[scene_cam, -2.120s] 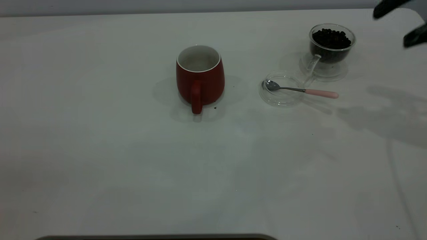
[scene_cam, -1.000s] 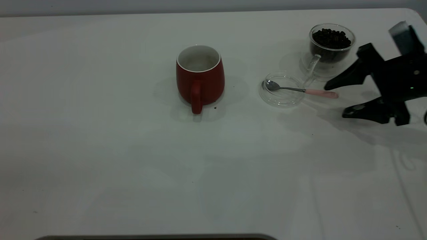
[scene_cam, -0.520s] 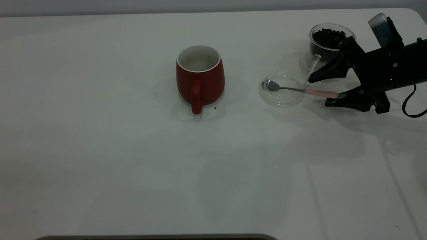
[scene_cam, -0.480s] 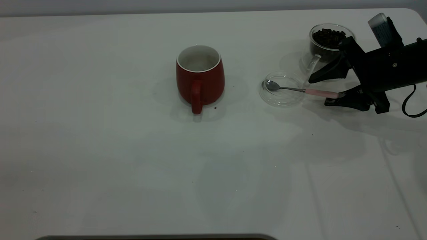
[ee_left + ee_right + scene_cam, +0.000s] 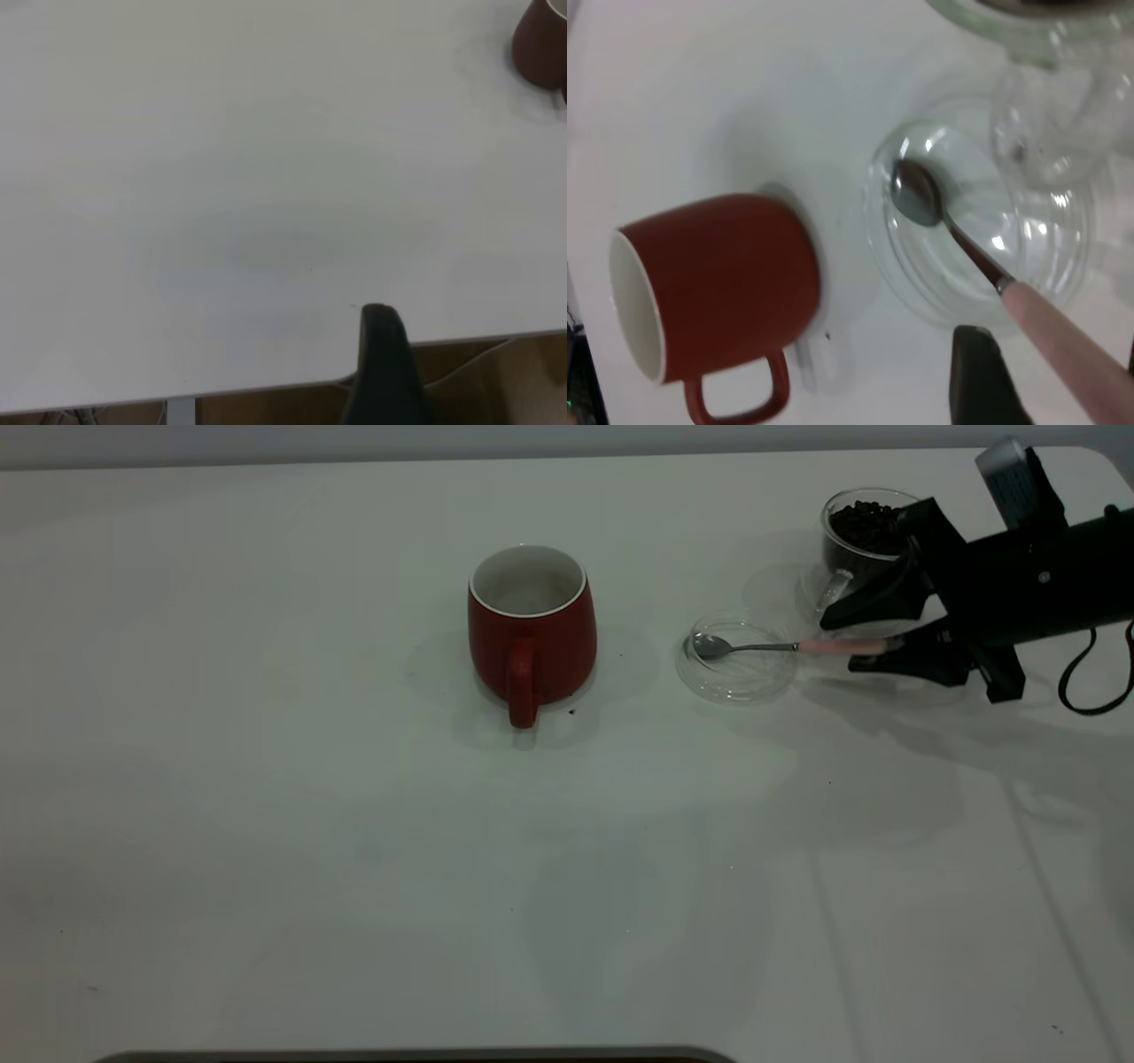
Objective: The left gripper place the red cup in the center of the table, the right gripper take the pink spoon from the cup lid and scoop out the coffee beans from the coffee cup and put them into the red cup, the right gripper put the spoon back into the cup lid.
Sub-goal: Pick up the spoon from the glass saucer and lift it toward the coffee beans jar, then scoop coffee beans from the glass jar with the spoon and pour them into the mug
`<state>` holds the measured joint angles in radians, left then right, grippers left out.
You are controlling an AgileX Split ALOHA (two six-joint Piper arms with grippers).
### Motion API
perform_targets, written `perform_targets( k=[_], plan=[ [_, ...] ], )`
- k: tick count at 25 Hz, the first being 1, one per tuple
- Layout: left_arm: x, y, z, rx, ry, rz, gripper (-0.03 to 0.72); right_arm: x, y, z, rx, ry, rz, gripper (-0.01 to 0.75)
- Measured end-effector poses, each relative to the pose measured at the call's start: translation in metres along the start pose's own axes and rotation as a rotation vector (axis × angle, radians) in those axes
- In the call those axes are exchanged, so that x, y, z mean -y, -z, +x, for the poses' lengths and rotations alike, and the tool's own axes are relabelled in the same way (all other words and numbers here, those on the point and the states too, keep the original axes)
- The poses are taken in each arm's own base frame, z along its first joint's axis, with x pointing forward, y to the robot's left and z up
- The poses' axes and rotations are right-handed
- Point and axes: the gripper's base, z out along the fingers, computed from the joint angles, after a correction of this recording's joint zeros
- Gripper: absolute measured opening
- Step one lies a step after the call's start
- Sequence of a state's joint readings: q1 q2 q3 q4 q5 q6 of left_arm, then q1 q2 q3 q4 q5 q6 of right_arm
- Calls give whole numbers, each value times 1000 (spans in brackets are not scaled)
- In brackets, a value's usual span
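Observation:
The red cup stands upright at the table's middle back, handle toward the front. The clear cup lid lies to its right. The pink spoon rests with its metal bowl in the lid and its handle pointing right. My right gripper is low over the table and open, one finger on each side of the pink handle. The near finger lies close beside the handle. The coffee cup with coffee beans stands just behind the gripper, partly hidden. The left gripper hangs over the table's edge, far from the red cup.
A few dark specks lie on the table by the red cup's base. A black cable loops beside the right arm. The coffee cup's glass saucer sits right next to the lid.
The right gripper came down from the back right and moved left around the spoon handle, its jaws narrowing. The spoon turned and slid left, and the lid shifted slightly left with it.

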<state>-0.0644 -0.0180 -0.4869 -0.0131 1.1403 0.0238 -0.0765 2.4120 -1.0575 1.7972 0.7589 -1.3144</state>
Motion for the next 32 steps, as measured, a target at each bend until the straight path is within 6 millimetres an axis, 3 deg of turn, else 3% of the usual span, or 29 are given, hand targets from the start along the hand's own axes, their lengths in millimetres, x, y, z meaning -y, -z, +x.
perform_targets(
  k=[3,10,12,20,27,32],
  plan=[
    [0,0,0,0,0,0,569,-1,0,-2,4,4,-8,387],
    [0,0,0,0,0,0,569,-2,0,-2,1,21,-15,153],
    [0,0,0,0,0,0,569,-4,0,-1,-5,28,-32,123],
    [0,0,0,0,-1,0,569,-9,16,-6,-42,146,-29,114],
    [0,0,0,0,-2,0,569,-44,50,-19,-28,282,-34,114],
    [0,0,0,0,-3,0,569,-66,87,-38,111,333,-3,114]
  ],
)
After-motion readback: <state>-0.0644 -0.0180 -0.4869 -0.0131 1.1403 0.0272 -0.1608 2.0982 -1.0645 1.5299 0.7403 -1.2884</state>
